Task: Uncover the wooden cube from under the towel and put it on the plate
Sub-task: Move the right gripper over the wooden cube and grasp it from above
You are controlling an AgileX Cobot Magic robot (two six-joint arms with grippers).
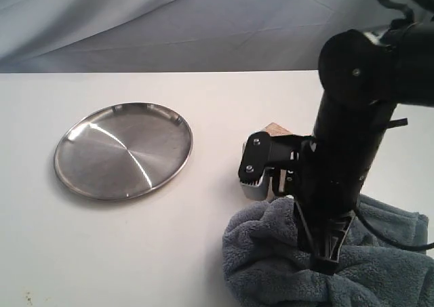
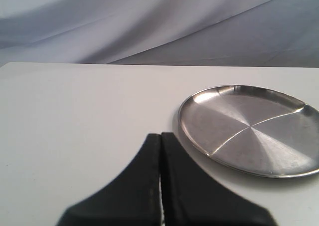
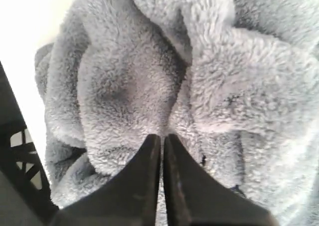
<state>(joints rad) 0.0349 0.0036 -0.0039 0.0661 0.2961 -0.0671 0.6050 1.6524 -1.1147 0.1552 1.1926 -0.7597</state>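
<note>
The shiny round plate (image 1: 123, 150) lies on the white table at the left; the left wrist view shows the plate (image 2: 251, 130) just beyond my left gripper (image 2: 160, 134), which is shut on nothing. The grey-blue fluffy towel (image 1: 319, 266) is bunched at the lower right. My right gripper (image 1: 325, 265) points down at it, and in the right wrist view the right gripper (image 3: 162, 136) is shut above the towel (image 3: 124, 86). A tan corner of the wooden cube (image 1: 275, 129) peeks out behind the right arm's wrist, beyond the towel; the rest of the cube is hidden.
The black right arm (image 1: 359, 117) stands over the cube and towel. A pale blue cloth backdrop (image 1: 169, 22) hangs behind the table's far edge. Bare white tabletop (image 1: 135, 253) lies between the plate and the towel.
</note>
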